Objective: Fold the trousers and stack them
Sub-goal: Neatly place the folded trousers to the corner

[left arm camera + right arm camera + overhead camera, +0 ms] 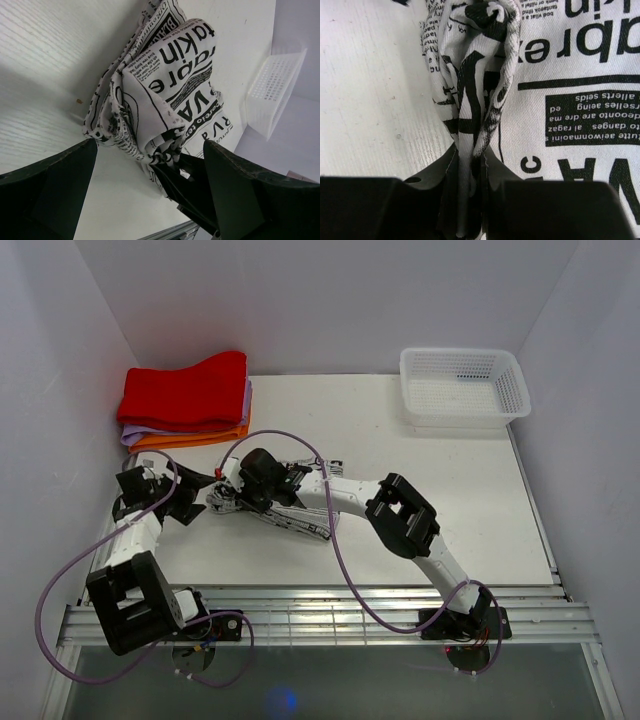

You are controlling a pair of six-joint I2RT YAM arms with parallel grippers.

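- Your right hand point(469, 175) is pinched narrow on a rolled ridge of the trousers point(580, 75). Only a thin twist of layers sits between its fingers, so a lift could pull the twist free, or raise some layers while the rest drags.
- Your left hand point(147, 167) stands wide and holds nothing, with a finger on either side of the bundle's end. I cannot tell whether either finger touches the cloth. If it closes here, it may take a clump instead of one edge, and the fold would come out crooked.
- The trousers lie bunched on the desk point(420, 480), toward its left edge. They are near the stack of folded cloths point(185, 400) in the far left corner, but apart from it. A broad sweep could knock that stack.
- The fabric is soft, thin and limp, white with black newsprint lettering. It is creased all over and ropy at the pinch, so expect it to sag and slide.
- The desk is white, smooth and faintly grained, and will probably give little grip on dragged cloth.
- The mesh basket point(462, 385), which looks like rigid white plastic, sits in the far right corner, well apart.
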